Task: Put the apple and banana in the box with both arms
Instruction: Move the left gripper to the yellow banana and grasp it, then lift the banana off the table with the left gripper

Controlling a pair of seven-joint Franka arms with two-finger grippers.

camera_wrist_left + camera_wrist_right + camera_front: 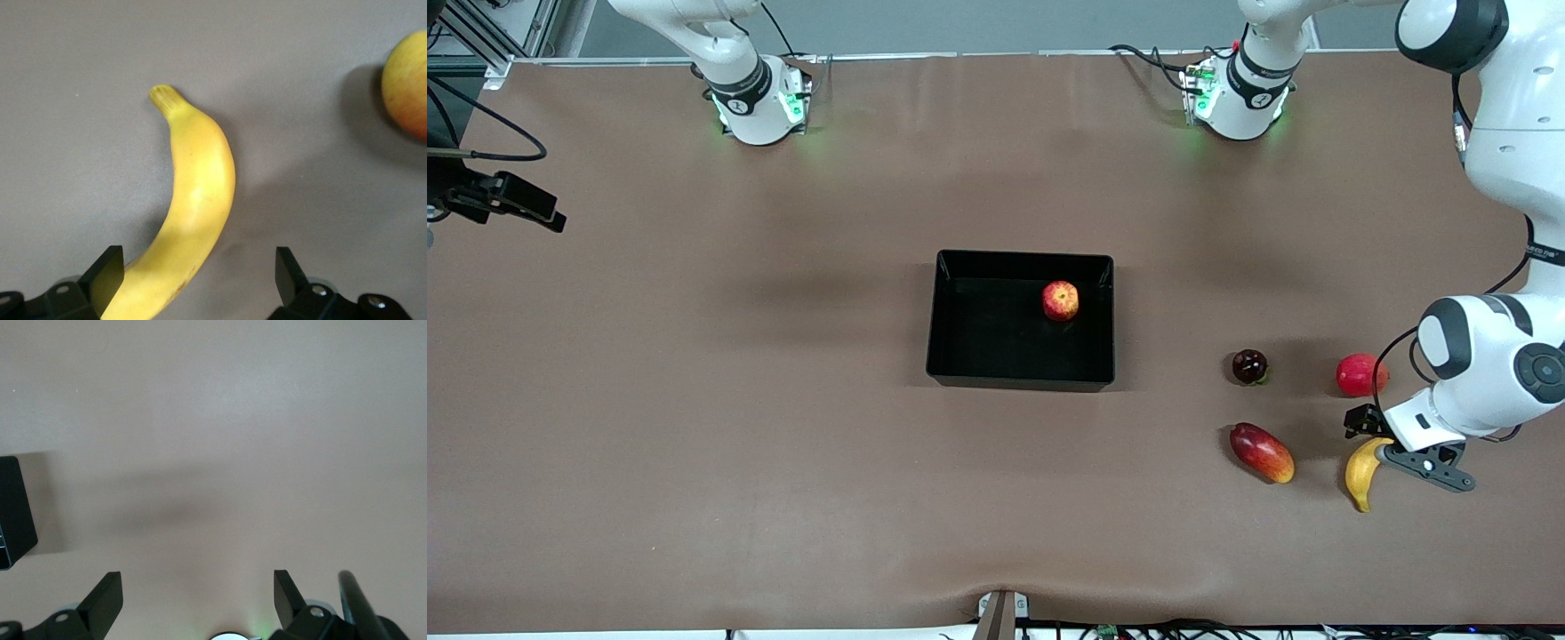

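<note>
Resting mid-bench, the box (pixel 960 356) holds the apple (pixel 1060 300). My left tool (pixel 199 277) hangs spread wide over the banana (pixel 193 200), one fingertip (pixel 107 267) beside its lower body. My right tool (pixel 199 597) waits over bare bench (pixel 233 453), likewise spread, nothing between its tips.

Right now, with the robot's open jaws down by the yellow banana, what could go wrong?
1. The left gripper has its jaws open around the curved yellow banana, near its middle, but the banana might tip or slip when lifted.
2. The oblong red-and-yellow mango-like fruit lies beside the banana, on the way to the shallow black plastic box, and could get bumped.
3. The small red apple already lies in the box; a dropped banana might knock it.
</note>
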